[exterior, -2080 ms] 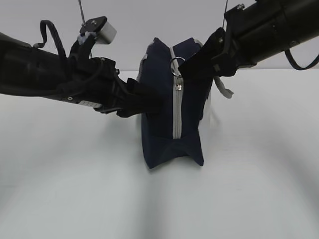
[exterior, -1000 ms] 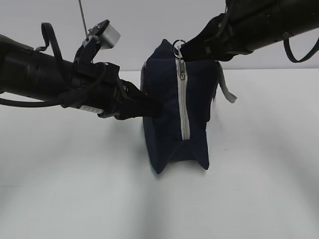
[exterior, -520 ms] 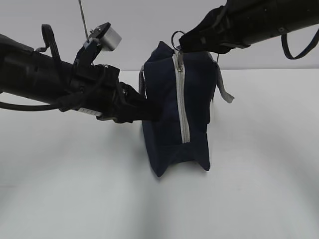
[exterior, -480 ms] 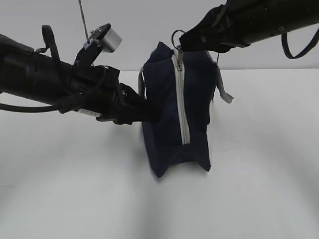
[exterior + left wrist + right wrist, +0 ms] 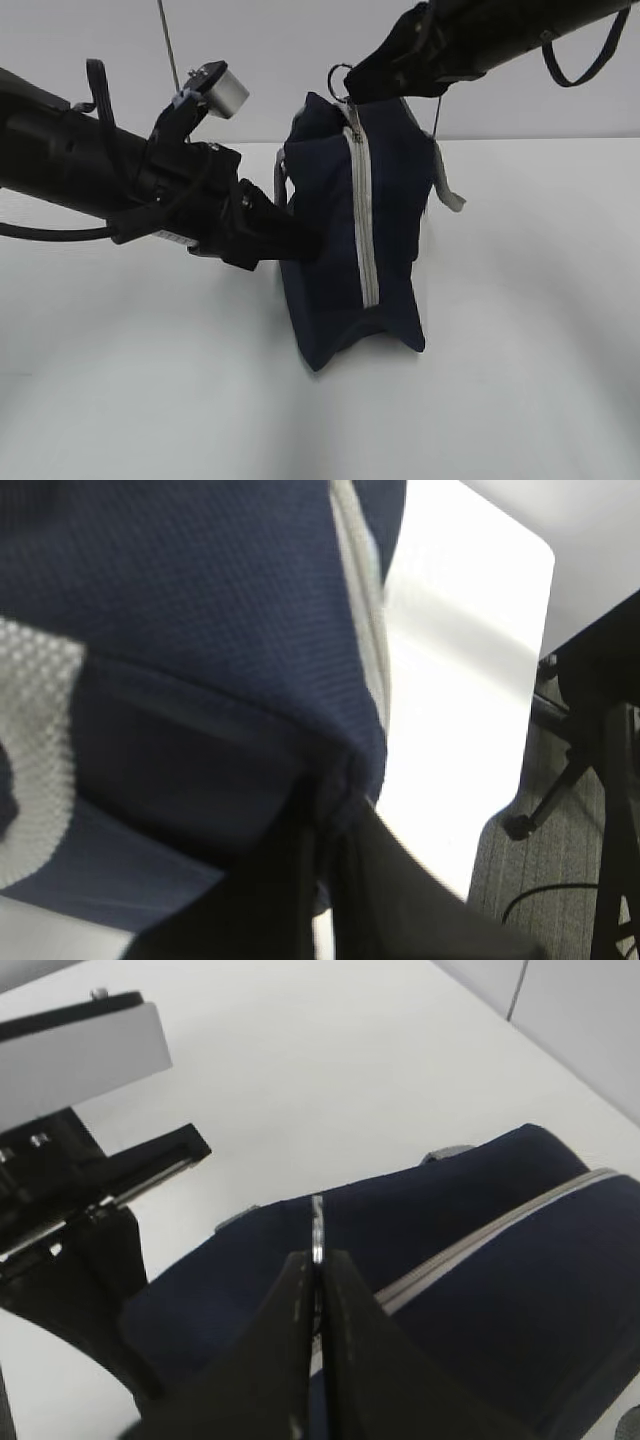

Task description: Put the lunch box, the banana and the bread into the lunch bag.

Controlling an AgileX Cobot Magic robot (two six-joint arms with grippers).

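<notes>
The white table carries the lunch bag, which stands on end near the middle, long axis roughly vertical, leaning slightly. It is navy fabric with a grey zipper running down its near face and grey webbing at its sides. The left gripper pinches a fold of the bag's left side. The right gripper is clamped on the metal ring pull at the top.

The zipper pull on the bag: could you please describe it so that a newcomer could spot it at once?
Find the navy lunch bag standing upright mid-table. Follow its grey zipper up the near end to the top. There, pinched in the right gripper, is the ring pull, the only metal loop on the bag.
</notes>
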